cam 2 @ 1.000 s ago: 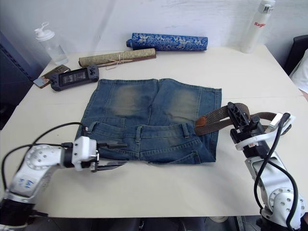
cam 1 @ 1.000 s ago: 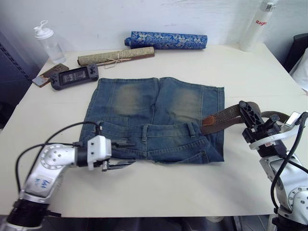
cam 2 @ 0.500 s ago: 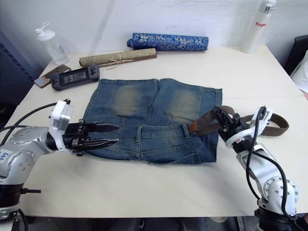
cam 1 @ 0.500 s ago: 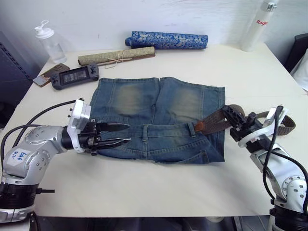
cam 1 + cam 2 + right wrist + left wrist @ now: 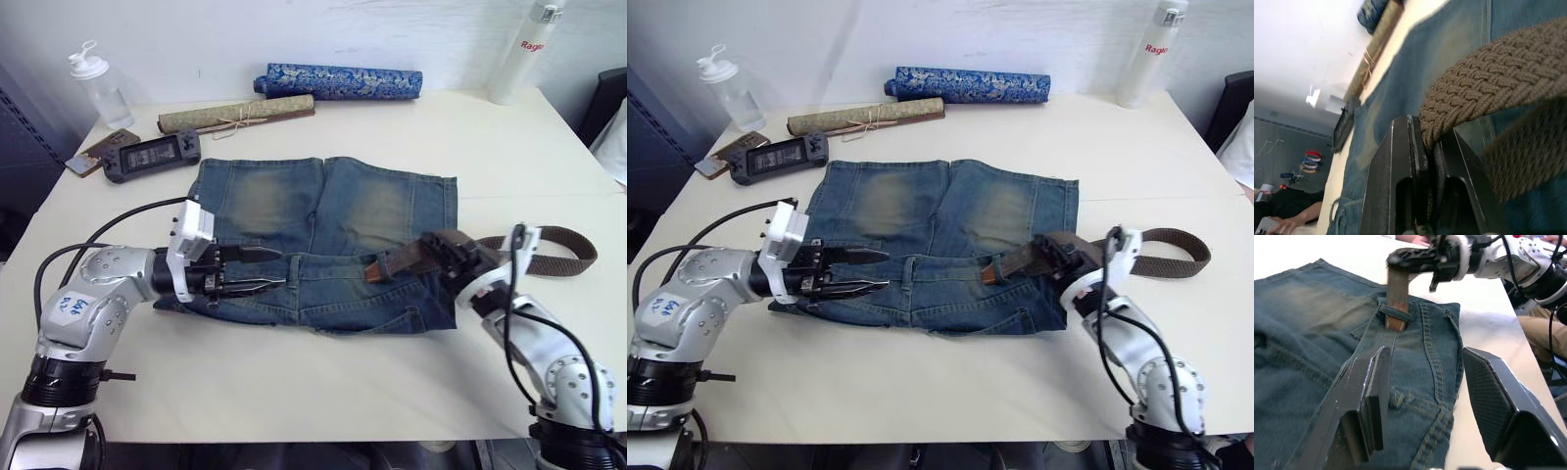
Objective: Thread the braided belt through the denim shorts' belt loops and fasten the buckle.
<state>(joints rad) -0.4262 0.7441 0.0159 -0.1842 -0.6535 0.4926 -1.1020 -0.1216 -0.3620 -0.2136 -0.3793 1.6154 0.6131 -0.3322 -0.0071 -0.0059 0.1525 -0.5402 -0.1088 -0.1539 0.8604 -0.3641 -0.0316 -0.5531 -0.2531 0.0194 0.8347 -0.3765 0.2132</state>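
Right now the right gripper (image 5: 1050, 253) is clamping its two black fingers tight on the braided belt (image 5: 1024, 258), pinching the woven strap just behind its tan leather tip, as the right wrist view shows with the braid squeezed between the closed pads. That tip is sitting under one of the belt loops (image 5: 1395, 312) on the waistband, with the leather end poking out past the loop in the left wrist view. Across from it, the left gripper (image 5: 263, 269) is hovering with its fingers about half open, gripping nothing, its tips lying just over the waistband on the robot's left half of the denim shorts (image 5: 323, 206). Those shorts are lying flat in the middle of the counter (image 5: 323, 382), waistband toward the robot, faded blue with paler worn patches on both legs. Behind the right gripper, the rest of the belt is trailing off the shorts to the robot's right and curving in a loop on the bare counter. Whether a buckle is anywhere on that far end cannot be made out.
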